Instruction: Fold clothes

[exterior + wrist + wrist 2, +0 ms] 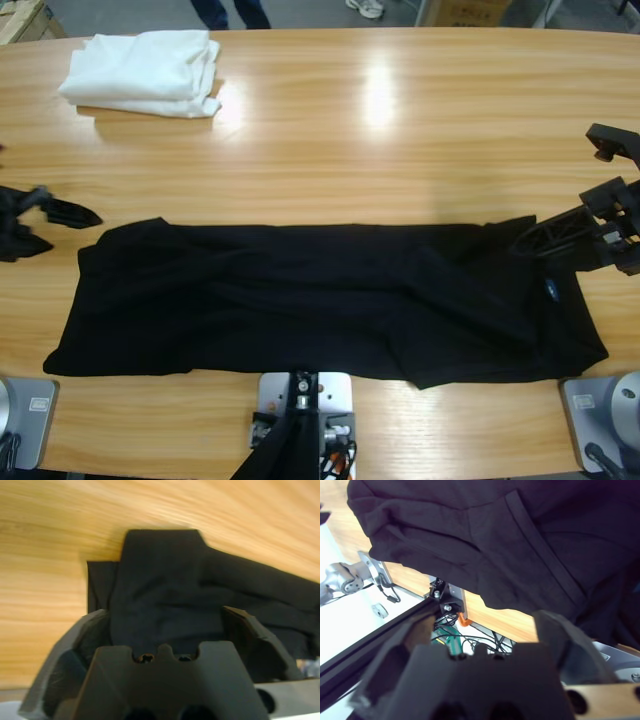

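Black shirt [330, 300] lies flat on the table [400, 130], folded into a long band along the near edge, blue tag [551, 291] near its right end. Left hand [40, 215] sits just off the shirt's left end, jaws spread wide, nothing in them; its wrist view looks down on the shirt [200, 595]. Right hand [560, 235] is at the shirt's top right corner, jaws wide, not gripping cloth. White folded pile [145, 72] far left, well apart.

Black polo shirt [330, 300] lies folded lengthwise (long band) near table edge.
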Controlling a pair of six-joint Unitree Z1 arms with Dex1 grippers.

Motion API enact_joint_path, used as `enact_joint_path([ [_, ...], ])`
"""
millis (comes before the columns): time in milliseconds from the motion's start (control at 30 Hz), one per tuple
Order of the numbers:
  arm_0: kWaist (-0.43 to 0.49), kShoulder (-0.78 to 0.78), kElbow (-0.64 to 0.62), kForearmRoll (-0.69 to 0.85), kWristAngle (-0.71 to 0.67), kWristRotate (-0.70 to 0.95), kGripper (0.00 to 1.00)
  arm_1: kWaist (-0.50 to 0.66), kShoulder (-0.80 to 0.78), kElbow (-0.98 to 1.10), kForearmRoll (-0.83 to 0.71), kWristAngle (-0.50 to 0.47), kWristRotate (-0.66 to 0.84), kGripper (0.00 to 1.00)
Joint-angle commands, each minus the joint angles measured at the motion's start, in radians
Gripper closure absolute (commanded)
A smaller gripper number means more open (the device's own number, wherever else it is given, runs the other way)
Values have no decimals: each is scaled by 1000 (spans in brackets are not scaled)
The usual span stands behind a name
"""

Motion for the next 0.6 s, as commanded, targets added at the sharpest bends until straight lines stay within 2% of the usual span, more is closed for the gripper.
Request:
enact_joint_path([
  [33, 116, 224, 19, -61, 12, 45, 239, 16, -28, 49, -14, 5, 3, 13],
  [167, 168, 254, 24, -99, -3, 81, 275, 16, -8, 44, -19, 4, 4, 18],
  [400, 169, 299, 22, -127, -83, 83, 280, 16, 46, 35, -33, 4, 3, 18],
  [500, 169, 308, 21, -143, -107, 82, 354, 16, 56, 35, -39, 1, 3, 18],
  [600, 169, 329, 24, -155, -124, 83, 354, 16, 58, 35, -45, 2, 4, 18],
])
